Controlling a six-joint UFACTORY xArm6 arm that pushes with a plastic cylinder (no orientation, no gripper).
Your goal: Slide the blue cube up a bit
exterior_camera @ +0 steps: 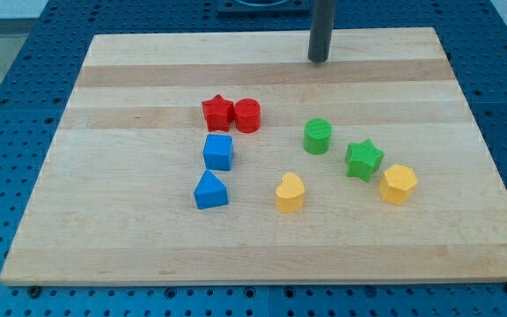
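The blue cube [218,151] sits on the wooden board [130,97] left of centre, just below the red star [217,112]. My tip [318,59] is near the view's top, well up and to the right of the blue cube, apart from every block. A blue triangular block [210,190] lies just below the cube.
A red cylinder [247,115] stands right of the red star. A green cylinder [318,136], a green star [363,159], a yellow heart-like block [290,192] and a yellow hexagonal block [398,183] lie at the right. Blue perforated table surrounds the board.
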